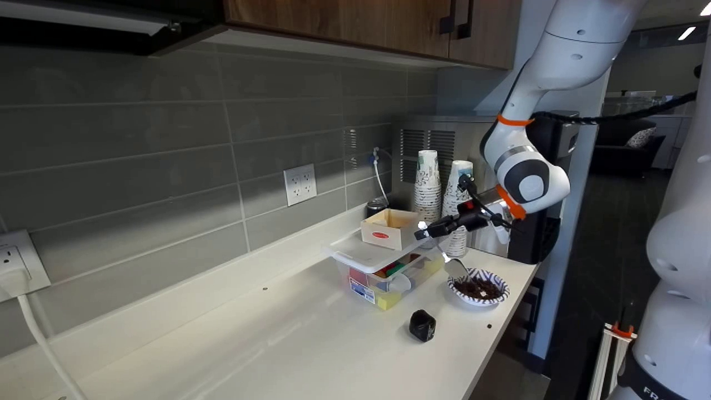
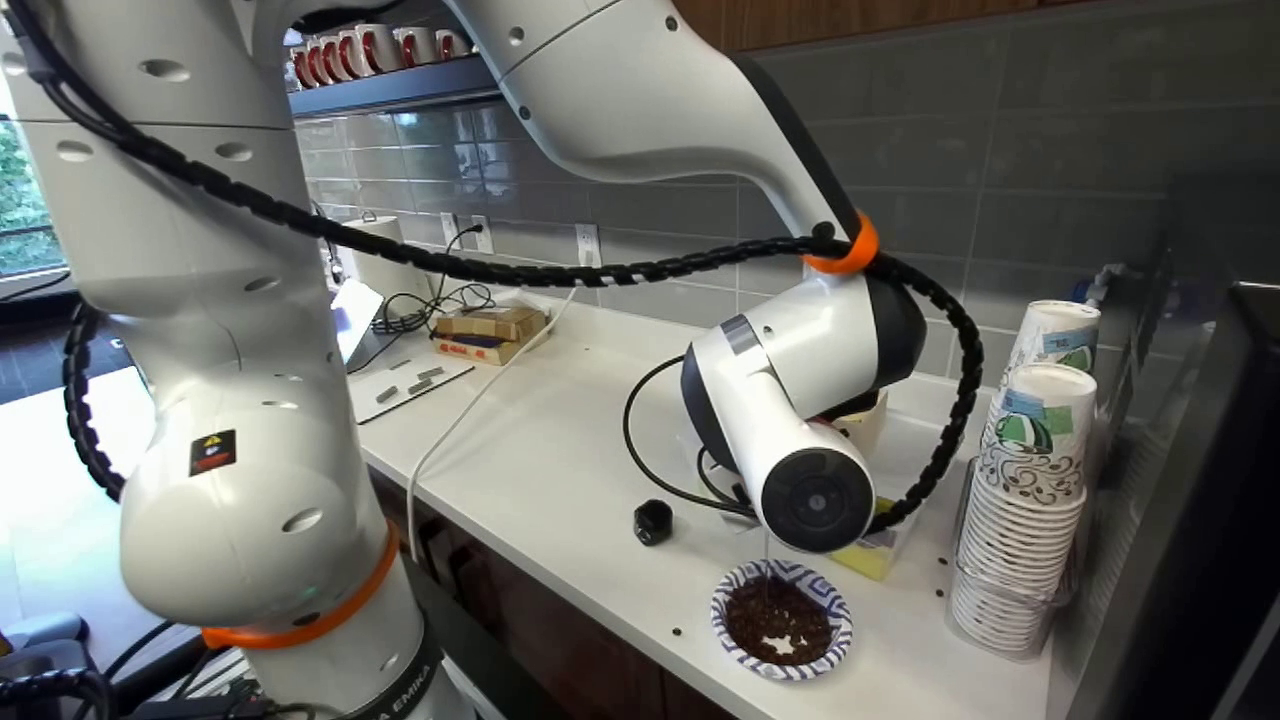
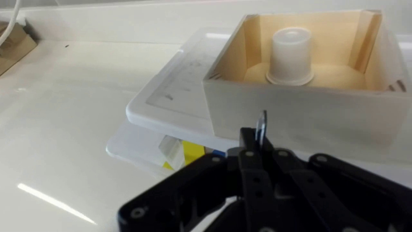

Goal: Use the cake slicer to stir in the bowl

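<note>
I have my black jaws clamped on the silver metal cake slicer; in the wrist view a narrow shiny end of it pokes up between the tips of the jaws, and in an exterior view it slants down from beneath them to a flat blade. Lower than my jaws, a round white, blue-patterned paper bowl stands upright on the white table, and the blade's lower end overlaps the bowl's edge in that view. In the bowl lie dark brown loose bits; I cannot tell whether the blade touches them. A small dark crumb lies on the table near the bowl, below my jaws. Also below them lies a black faceted lump, apart from bowl and slicer. Ahead of my jaws in the wrist view is an open white-and-tan box, with a small white cup upside down in it; it rests on the white plastic lid of a clear plastic storage box, which stands lower than the jaws. Behind the jaws in an exterior view, two tall stacks of patterned white paper cups stand upright. Well to the left of the jaws in the wrist view, part of a brown cardboard box shows. In an exterior view my white arm hides the jaws.
</note>
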